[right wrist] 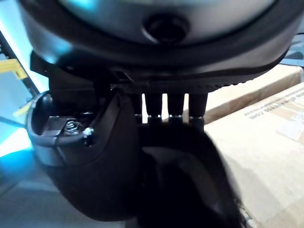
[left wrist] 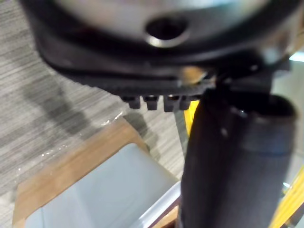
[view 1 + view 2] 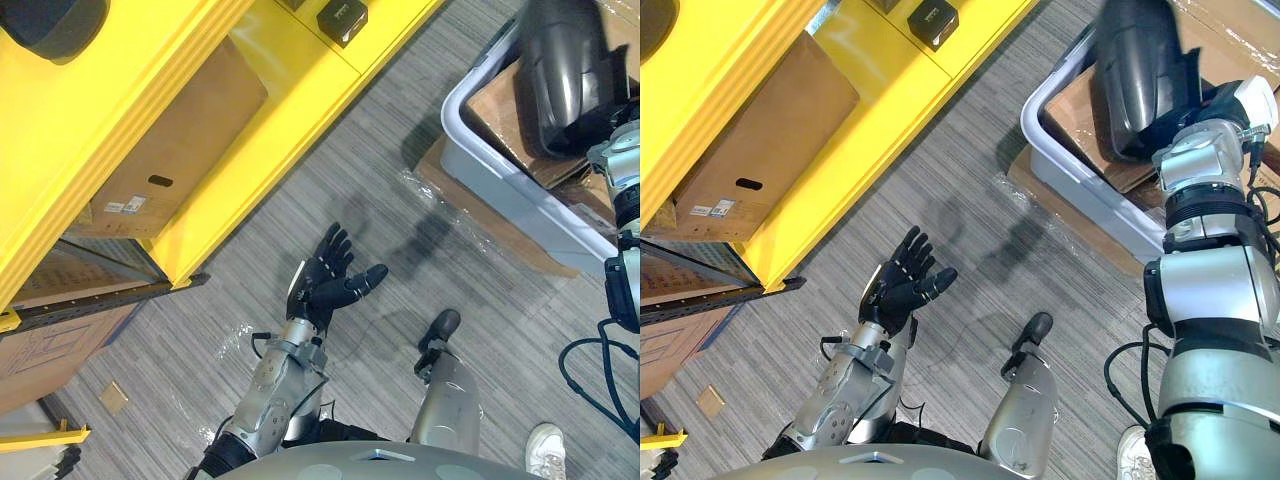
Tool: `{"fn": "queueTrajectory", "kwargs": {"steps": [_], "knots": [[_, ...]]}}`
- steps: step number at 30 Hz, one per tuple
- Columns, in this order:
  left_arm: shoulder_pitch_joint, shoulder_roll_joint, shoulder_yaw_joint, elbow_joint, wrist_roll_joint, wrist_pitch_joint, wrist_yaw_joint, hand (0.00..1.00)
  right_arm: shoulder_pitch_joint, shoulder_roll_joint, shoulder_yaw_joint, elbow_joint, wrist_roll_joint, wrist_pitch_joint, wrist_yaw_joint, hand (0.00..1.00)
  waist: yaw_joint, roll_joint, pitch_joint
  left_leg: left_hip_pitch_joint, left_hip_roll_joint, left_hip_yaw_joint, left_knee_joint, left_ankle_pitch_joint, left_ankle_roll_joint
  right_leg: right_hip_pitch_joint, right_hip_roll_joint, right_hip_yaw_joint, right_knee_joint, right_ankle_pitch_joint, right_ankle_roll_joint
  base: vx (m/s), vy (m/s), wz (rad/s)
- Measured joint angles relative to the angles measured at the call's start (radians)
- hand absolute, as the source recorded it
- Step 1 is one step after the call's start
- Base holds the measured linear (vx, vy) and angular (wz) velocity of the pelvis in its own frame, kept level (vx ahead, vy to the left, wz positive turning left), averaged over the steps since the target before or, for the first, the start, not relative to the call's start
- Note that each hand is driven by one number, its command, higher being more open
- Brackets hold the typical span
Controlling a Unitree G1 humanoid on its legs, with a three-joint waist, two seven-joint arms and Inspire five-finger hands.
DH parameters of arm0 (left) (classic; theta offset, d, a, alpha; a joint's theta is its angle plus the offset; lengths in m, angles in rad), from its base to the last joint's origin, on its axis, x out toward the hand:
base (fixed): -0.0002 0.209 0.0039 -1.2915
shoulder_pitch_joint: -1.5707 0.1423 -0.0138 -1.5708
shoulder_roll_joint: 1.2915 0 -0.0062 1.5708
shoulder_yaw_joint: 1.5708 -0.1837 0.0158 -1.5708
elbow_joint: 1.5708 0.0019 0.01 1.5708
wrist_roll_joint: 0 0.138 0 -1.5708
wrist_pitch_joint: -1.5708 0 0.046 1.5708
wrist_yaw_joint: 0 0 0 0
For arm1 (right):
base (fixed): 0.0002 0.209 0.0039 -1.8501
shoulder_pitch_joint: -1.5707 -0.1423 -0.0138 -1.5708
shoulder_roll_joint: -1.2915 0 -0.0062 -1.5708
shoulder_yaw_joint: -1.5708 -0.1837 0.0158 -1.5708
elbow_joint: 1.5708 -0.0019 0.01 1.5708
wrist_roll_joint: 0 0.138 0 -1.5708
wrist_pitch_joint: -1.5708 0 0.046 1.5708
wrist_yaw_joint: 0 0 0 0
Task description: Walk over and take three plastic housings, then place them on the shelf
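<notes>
While right hand [image 3: 1218, 105] is clamped on housing [image 3: 1140, 75] above bin [image 3: 1070, 180], we judge it light, stiff, prob slippery: grip at rim. Left hand [image 3: 325, 285] splayed, empty.

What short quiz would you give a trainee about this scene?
1. True or false: the left hand is open and holds nothing.
2. Which hand holds the black housing? A: left. B: right.
3. Fill in: the shelf is coloured ____.

Key: 1 true. 2 B, the right hand is curled round it. 3 yellow.
</notes>
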Motion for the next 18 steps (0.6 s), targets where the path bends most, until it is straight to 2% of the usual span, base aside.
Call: {"fn": "queueTrajectory", "kwargs": {"steps": [6, 10, 13, 16, 18], "knots": [[0.004, 0.001, 0.033, -0.004, -0.016, 0.0, 0.008, 1.0, -0.002, 0.007, -0.073, 0.056, -0.025, 0.023, -0.055, 0.0, 0.003, 0.009, -0.006, 0.017, 0.0, -0.004, -0.001, 0.0, 0.0, 0.023, 0.0, -0.007, -0.001, 0.0, 0.0, 0.0, -0.041, 0.04], [0.012, 0.008, 0.075, -0.022, -0.039, 0.0, 0.009, 1.0, 0.015, 0.015, -0.101, 0.076, -0.025, 0.017, -0.077, 0.0, 0.0, 0.011, -0.009, 0.05, 0.001, 0.004, -0.002, -0.005, 0.001, 0.052, 0.0, -0.004, -0.001, -0.005, -0.006, -0.04, -0.04, -0.05], [0.021, 0.021, 0.088, -0.049, -0.039, 0.0, 0.006, 1.0, 0.018, 0.018, -0.108, 0.078, -0.025, -0.01, -0.101, 0.0, -0.004, 0.01, -0.009, 0.057, 0.001, 0.007, -0.013, -0.003, 0.003, 0.053, -0.001, -0.004, -0.002, -0.006, -0.008, -0.06, -0.026, -0.03], [0.06, 0.041, 0.101, -0.082, -0.039, -0.001, -0.027, 1.0, 0.026, 0.019, -0.107, 0.079, -0.029, -0.062, -0.137, 0.0, -0.008, 0.006, -0.007, 0.089, 0.001, 0.018, -0.051, 0.017, 0.006, 0.068, -0.001, 0.005, -0.018, 0.001, -0.001, -0.03, -0.024, -0.04], [0.089, 0.053, 0.128, -0.112, -0.039, -0.001, -0.059, 1.0, 0.03, 0.018, -0.102, 0.077, -0.061, -0.116, -0.169, 0.0, -0.019, 0.0, -0.006, 0.123, 0.003, 0.03, -0.079, 0.028, 0.006, 0.089, 0.001, 0.011, -0.033, 0.01, 0.006, 0.01, -0.024, -0.12]]}}
